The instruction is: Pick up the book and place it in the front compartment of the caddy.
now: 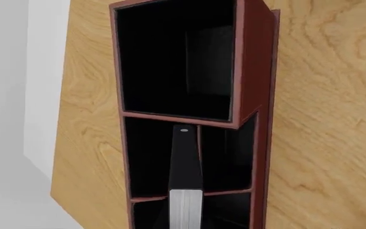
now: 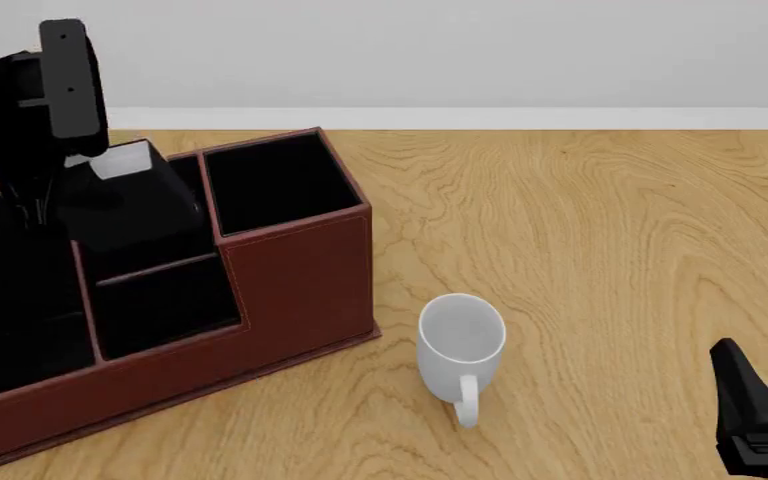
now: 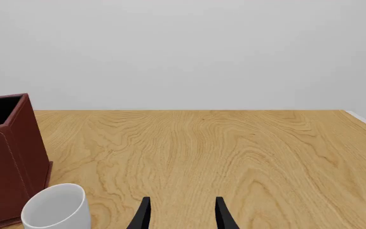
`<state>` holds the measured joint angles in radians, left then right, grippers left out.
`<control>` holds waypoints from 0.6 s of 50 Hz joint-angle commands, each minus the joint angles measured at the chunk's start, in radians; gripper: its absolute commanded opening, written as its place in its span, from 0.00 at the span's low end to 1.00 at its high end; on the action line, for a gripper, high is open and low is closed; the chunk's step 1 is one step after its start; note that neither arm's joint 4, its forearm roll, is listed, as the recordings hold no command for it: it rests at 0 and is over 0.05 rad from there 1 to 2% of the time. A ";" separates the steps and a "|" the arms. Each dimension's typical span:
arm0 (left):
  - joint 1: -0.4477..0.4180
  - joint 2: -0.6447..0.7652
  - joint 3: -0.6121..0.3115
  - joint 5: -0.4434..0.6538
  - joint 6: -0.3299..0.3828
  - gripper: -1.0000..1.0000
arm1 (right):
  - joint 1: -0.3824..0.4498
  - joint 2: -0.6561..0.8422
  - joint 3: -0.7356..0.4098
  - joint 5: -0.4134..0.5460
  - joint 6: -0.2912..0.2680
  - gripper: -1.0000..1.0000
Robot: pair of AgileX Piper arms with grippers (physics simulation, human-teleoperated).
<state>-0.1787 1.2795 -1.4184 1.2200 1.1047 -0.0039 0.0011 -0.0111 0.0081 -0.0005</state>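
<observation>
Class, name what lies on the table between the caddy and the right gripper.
In the front view, a white mug stands upright between the caddy and the right gripper; the rest is bare wood.

Matt reddish leather-look caddy [image 2: 297, 270] with black lining sits on grained wooden table [image 2: 598, 250] beside smooth white mug [image 2: 462, 335].

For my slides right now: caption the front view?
Left hand lowers the book over the caddy; white mug lies beside it.

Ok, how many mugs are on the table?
1: the white mug stands on the table just right of the caddy, near its front corner. Another could hide behind the caddy.
</observation>
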 commanded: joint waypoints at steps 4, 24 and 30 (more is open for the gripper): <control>0.031 0.014 0.019 0.000 0.030 0.00 | 0.000 0.000 0.000 0.000 0.000 1.00; 0.063 0.053 -0.021 0.000 0.058 0.00 | 0.000 0.000 0.000 0.000 0.000 1.00; 0.055 0.072 -0.036 -0.001 0.045 0.00 | 0.000 0.000 0.000 0.000 0.000 1.00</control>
<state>-0.1182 1.3295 -1.4261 1.2200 1.1428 -0.0039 0.0011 -0.0111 0.0081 -0.0005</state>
